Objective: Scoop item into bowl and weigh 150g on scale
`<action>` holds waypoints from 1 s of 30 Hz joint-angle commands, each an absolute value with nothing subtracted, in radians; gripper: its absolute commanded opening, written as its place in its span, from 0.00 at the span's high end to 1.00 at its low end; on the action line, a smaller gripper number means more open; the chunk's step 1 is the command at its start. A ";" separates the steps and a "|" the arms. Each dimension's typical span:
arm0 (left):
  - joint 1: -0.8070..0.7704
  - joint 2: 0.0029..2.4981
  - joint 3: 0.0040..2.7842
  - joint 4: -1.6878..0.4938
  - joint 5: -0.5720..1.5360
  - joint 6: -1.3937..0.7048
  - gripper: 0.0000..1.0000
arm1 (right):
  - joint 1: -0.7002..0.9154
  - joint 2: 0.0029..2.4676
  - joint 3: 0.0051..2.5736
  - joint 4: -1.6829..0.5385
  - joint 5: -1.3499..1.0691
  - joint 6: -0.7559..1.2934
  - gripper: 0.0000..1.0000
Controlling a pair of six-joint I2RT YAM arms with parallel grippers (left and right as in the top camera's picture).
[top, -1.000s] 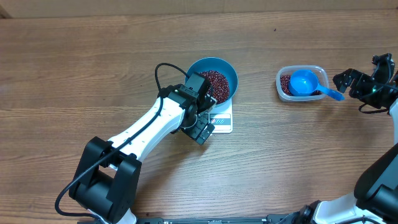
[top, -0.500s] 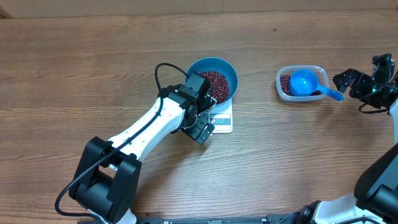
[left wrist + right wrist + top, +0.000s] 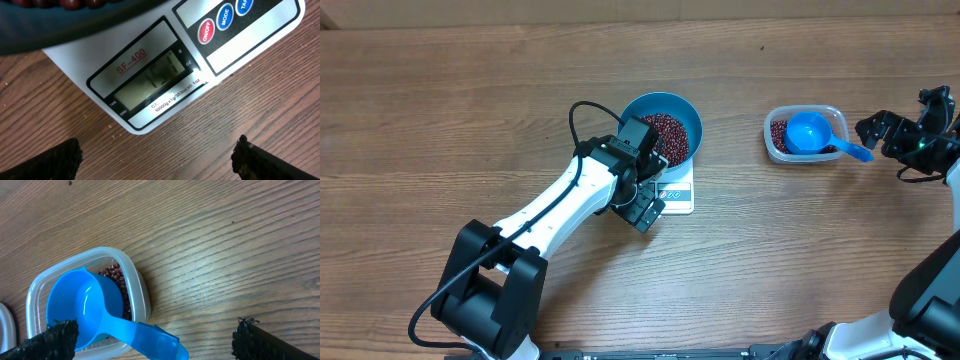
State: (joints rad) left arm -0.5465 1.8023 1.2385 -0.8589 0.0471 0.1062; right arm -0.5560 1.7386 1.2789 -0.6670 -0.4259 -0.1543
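Hovering just at the near left of the scale [image 3: 150,95], the left gripper [image 3: 157,160] has its fingers spread wide and empty. A dip forward could press the platform or nudge the bowl [image 3: 690,108] and spoil the reading. I can read "SF-400", "ON/OFF", "MODE" and "10000g x 1g", but the digits are washed out. The beans [image 3: 665,135] lie in that bowl, with more in the tub [image 3: 837,113] to the right under the scoop [image 3: 808,132]. The right gripper [image 3: 872,130], equally agape and empty, could tip the tub by snagging the handle.
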 commanded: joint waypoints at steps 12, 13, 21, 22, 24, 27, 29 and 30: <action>-0.550 1.804 1.231 -0.856 0.041 0.097 0.00 | -0.543 1.533 1.310 -0.663 -0.419 -0.157 0.00; -0.550 1.804 1.231 -0.855 0.041 0.097 0.00 | -0.543 1.499 1.310 -0.663 -0.419 -0.157 0.00; -0.550 1.804 1.231 -0.855 0.041 0.097 0.00 | -0.517 1.335 1.308 -0.664 -0.419 -0.157 0.00; -0.550 1.804 1.231 -0.856 0.041 0.097 0.00 | -0.501 1.321 1.306 -0.663 -0.419 -0.157 0.00; -0.550 1.804 1.231 -0.856 0.041 0.097 0.00 | -0.434 1.274 1.290 -0.664 -0.419 -0.157 0.00; -0.550 1.804 1.231 -0.855 0.041 0.097 0.00 | -0.337 1.222 1.266 -0.664 -0.419 -0.157 0.00; -0.550 1.804 1.231 -0.855 0.041 0.096 0.00 | -0.268 1.202 1.257 -0.663 -0.419 -0.157 0.00; -0.550 1.804 1.231 -0.855 0.041 0.097 0.00 | -0.234 1.195 1.253 -0.665 -0.418 -0.157 0.00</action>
State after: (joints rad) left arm -0.5468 1.8023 1.2381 -0.8589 0.0471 0.1062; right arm -0.3187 1.2415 1.2713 -0.6659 -0.4145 -0.1539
